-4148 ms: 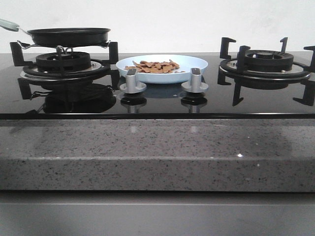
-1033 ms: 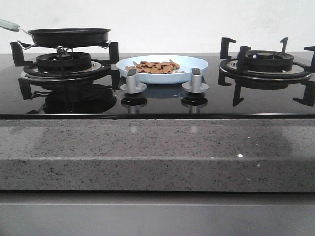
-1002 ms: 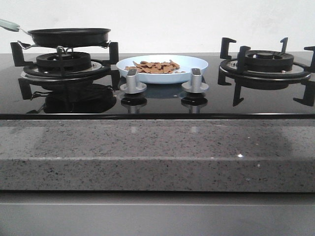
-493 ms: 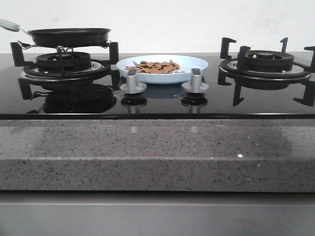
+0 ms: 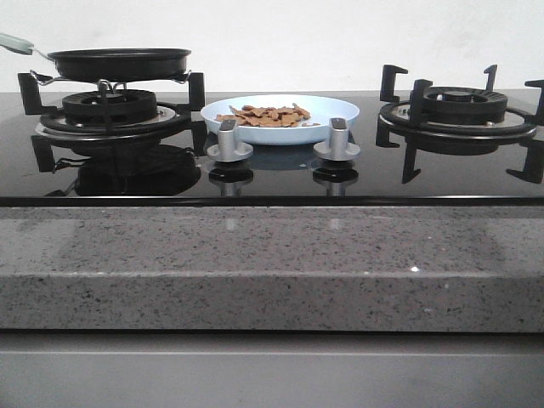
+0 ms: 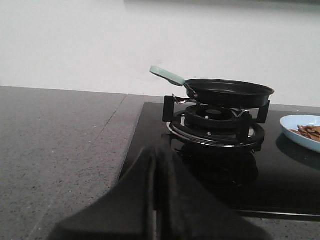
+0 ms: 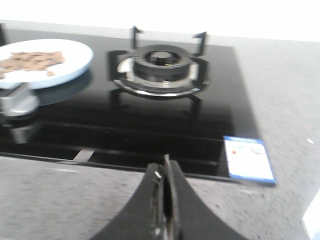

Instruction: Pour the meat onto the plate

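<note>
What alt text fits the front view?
A round pale blue plate holding light-brown meat pieces sits mid-hob behind two silver knobs. A black frying pan rests on the left burner; the right burner is bare.

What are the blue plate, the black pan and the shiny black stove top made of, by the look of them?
The plate looks like glazed ceramic, or maybe plastic: smooth, pale blue, softly glossy. The pan seems to be dark-coated metal, matte black with thin walls, and its handle a pale green plastic or silicone. The stove top looks like polished black glass: it mirrors the knobs and burners.
</note>
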`<state>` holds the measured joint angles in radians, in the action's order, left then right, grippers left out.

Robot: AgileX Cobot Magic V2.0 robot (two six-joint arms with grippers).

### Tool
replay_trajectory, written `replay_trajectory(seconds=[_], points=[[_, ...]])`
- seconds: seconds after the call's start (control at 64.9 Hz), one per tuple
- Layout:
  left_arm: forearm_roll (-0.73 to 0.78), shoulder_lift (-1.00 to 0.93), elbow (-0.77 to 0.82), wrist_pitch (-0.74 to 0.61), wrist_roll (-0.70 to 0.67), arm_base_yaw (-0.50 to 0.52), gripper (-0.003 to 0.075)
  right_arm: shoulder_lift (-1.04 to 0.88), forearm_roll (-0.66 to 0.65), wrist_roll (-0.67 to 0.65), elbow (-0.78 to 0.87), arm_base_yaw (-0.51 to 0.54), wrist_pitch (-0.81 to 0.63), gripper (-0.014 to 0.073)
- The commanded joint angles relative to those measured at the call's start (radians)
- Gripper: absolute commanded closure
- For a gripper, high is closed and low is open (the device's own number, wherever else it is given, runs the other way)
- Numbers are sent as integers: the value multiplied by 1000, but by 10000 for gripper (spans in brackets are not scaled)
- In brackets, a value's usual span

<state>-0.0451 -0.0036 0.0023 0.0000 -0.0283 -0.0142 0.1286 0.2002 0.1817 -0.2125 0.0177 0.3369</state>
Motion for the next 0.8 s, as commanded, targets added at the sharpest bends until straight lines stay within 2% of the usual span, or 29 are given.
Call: replay_trajectory(seconds=[0.0,0.278,0.709,0.786], points=[[-6,-15,8,-79,-1,-1,741,-47,30,12,63,34,-173,708],[-6,-15,8,-79,-1,-1,741,-157,32,12,235,0,-343,708],[-6,-15,8,-79,-1,-1,741,-156,30,10,234,3,-362,708],[-6,-15,8,-79,-1,-1,741,-157,-48,-51,234,3,-394,708]])
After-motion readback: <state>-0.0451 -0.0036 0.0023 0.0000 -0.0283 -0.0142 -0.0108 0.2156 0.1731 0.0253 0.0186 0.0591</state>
